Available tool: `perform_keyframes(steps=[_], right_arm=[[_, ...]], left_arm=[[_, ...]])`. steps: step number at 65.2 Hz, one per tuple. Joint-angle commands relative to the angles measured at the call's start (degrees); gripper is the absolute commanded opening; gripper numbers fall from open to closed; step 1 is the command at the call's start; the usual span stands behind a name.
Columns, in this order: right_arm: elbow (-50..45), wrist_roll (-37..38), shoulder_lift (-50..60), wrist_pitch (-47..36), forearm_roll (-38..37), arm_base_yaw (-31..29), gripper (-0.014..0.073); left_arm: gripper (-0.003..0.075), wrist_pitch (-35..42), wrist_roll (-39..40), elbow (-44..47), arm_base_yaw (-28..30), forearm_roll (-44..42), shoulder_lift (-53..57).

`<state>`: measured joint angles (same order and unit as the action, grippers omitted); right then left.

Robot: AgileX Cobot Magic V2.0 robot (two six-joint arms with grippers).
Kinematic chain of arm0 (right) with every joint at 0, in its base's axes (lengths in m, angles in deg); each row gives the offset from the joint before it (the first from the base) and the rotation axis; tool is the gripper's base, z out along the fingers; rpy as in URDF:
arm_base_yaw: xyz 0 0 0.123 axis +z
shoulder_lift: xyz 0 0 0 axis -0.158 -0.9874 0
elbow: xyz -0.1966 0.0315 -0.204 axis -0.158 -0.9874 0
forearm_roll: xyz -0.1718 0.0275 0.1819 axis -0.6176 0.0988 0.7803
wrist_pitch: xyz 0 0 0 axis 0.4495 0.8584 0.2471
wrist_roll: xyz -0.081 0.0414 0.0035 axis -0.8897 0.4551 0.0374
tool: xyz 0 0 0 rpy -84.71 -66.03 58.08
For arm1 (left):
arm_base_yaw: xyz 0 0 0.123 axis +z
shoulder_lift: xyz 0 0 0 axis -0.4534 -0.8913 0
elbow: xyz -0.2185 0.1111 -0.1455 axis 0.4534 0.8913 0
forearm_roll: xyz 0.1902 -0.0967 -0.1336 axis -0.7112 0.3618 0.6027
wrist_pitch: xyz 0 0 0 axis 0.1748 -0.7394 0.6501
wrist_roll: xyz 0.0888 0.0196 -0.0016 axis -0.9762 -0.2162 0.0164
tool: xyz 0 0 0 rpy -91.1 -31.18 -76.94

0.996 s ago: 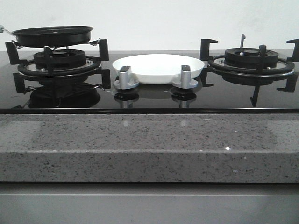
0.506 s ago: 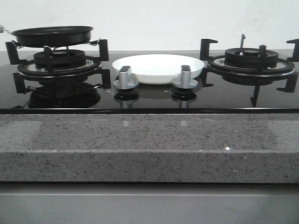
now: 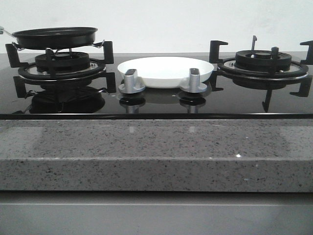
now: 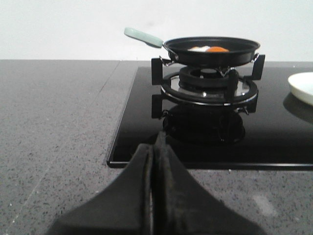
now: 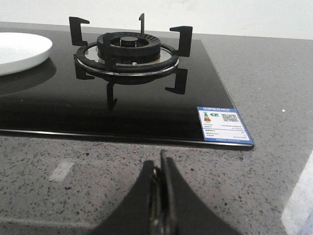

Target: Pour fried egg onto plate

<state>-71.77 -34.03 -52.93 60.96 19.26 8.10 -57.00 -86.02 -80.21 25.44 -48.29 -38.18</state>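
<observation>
The black frying pan [image 3: 55, 37] rests on the left burner's grate. In the left wrist view the pan [image 4: 211, 49] has a pale green handle [image 4: 143, 36] and holds the fried egg [image 4: 209, 49], white with an orange patch. The white plate [image 3: 165, 71] sits on the black glass hob between the two burners; its edge also shows in the left wrist view [image 4: 301, 87] and the right wrist view [image 5: 19, 51]. My left gripper [image 4: 155, 139] is shut and empty over the grey counter in front of the pan. My right gripper [image 5: 159, 159] is shut and empty, near the right burner.
Two silver knobs [image 3: 132, 82] [image 3: 194, 81] stand in front of the plate. The right burner grate [image 3: 264, 63] is bare. A blue label [image 5: 224, 125] sits on the hob's front right corner. A grey speckled counter [image 3: 156, 152] runs along the front.
</observation>
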Motion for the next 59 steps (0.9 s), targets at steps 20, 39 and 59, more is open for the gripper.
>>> perform_keyframes(steps=[20,39,59], right_arm=[[13.7,-0.2,-2.2,4.4,-0.9,-0.5,-0.006],[30.9,-0.2,-22.4,6.1,-1.9,-0.5,-0.006],[33.3,-0.2,-28.5,4.3,-1.9,-0.5,-0.0001]], left_arm=[[-0.002,-1.6,0.5,-15.7,-0.3,-1.5,-6.2],[-0.0019,-4.4,0.5,-31.8,-0.3,-1.9,-28.2],[-0.0001,-3.2,0.5,-33.3,-0.3,-1.8,-31.7]])
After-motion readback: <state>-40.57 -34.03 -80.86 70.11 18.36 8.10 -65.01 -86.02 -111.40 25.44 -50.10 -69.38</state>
